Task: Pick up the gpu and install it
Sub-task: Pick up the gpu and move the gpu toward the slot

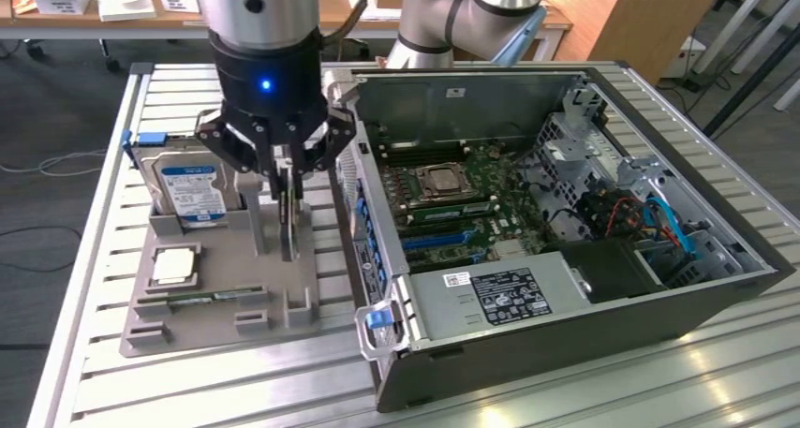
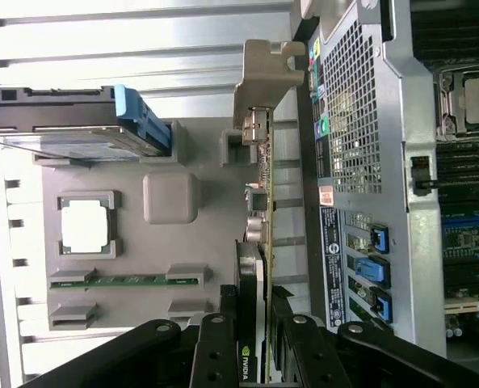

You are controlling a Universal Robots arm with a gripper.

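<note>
part of gpu (image 2: 254,267) behind the fingers (image 2: 215,347)

We find a grey plastic tray (image 1: 187,330) on the slatted aluminium table (image 1: 538,395), at the exterior view's left of the open black computer case (image 1: 600,316). In it, a silver hard drive (image 1: 190,186) stands rearmost, with a square silver processor (image 1: 172,267) before it and a narrow green memory stick (image 1: 206,297) nearer still. The dark flat gpu card (image 1: 290,231) stands on edge nearest the case.

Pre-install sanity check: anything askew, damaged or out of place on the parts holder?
Nothing stands out. The gpu stands upright in the gray holder, end effector closed on it; hard drive and memory stick sit in their slots.
</note>
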